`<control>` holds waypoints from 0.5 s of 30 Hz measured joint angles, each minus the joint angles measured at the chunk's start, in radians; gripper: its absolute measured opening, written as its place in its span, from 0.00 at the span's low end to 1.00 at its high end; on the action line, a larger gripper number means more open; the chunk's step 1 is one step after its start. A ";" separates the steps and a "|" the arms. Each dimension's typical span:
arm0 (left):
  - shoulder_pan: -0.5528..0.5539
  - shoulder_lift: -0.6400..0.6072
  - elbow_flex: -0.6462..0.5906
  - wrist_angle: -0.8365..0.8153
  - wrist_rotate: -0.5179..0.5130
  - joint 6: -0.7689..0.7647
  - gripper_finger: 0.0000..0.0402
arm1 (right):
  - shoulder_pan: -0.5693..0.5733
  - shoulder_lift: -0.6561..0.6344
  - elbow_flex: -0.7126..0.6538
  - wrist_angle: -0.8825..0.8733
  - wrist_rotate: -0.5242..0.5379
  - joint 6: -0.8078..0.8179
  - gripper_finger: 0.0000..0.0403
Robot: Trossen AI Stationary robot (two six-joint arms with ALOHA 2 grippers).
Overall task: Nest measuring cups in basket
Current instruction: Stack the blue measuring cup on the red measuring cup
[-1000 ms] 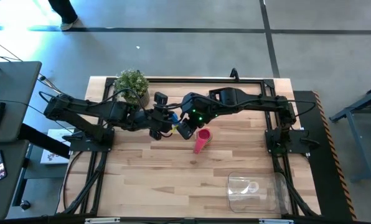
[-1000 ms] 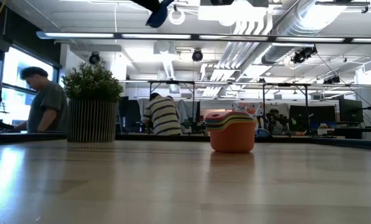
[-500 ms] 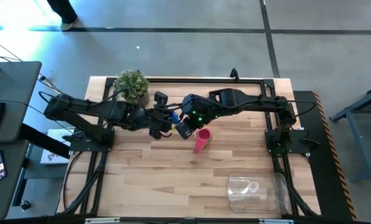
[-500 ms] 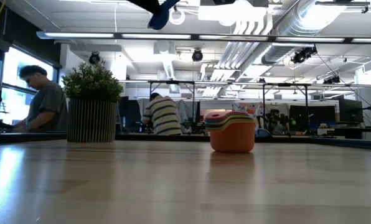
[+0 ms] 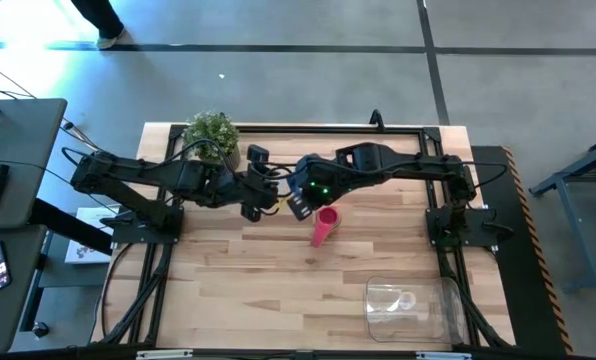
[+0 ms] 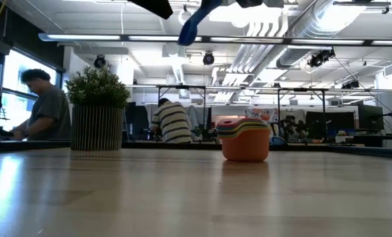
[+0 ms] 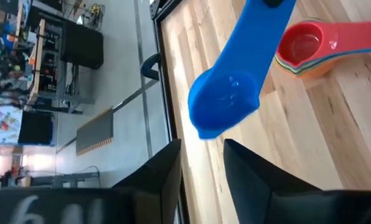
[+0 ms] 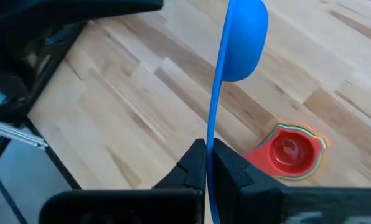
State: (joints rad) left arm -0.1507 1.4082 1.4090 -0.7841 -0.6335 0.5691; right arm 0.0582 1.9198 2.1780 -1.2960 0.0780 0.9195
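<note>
The blue measuring cup (image 8: 244,37) is held high above the table by my right gripper (image 8: 210,163), which is shut on its handle; the cup also shows in the low view (image 6: 191,26) and the left wrist view (image 7: 226,102). My left gripper (image 7: 201,177) is open and empty, just to the left of the cup, at mid table (image 5: 254,197). Several other cups are nested in a stack (image 5: 323,224) with a red one on top (image 8: 291,151); the stack rests on the table by its orange bottom cup (image 6: 245,148). The clear basket (image 5: 410,306) stands at the near right. My right gripper pinches the blue cup's flat handle (image 8: 211,134) between its two fingers. The handle runs on along the fingers, with the bowl (image 8: 244,37) beyond the fingertips. The cup is lifted clear and slants down toward the table's left in the low view.
A potted plant (image 5: 212,136) stands at the far left of the table. A black frame rail (image 5: 298,128) runs along the far edge. People sit in the room behind (image 6: 170,122). Bare wood lies between the stack and the basket.
The blue cup has gone a little toward the table's right with my right gripper, away from my left gripper. In the low view it now hangs near the middle of the top edge, with its bowl tipped lower.
</note>
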 joint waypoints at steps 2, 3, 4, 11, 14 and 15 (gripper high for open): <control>0.000 0.000 0.000 0.003 -0.010 -0.022 0.29 | 0.000 0.000 0.000 -0.013 0.002 0.001 0.00; 0.000 0.000 0.000 0.002 -0.020 -0.032 0.29 | 0.001 0.000 0.000 -0.017 0.007 0.001 0.00; 0.000 0.000 0.000 0.001 -0.032 -0.042 0.29 | 0.003 0.000 0.000 -0.021 0.017 0.001 0.00; 0.000 -0.003 0.000 -0.064 -0.146 -0.189 0.29 | 0.035 0.000 0.000 -0.183 0.105 0.038 0.00; 0.000 -0.012 0.000 -0.128 -0.124 -0.261 0.29 | 0.046 0.000 0.000 -0.281 0.159 0.073 0.00; 0.000 -0.016 0.000 -0.149 -0.115 -0.284 0.29 | 0.049 0.000 0.000 -0.279 0.169 0.071 0.00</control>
State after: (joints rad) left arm -0.1509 1.3925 1.4090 -0.9328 -0.7487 0.2855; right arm 0.1071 1.9198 2.1777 -1.5750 0.2469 0.9906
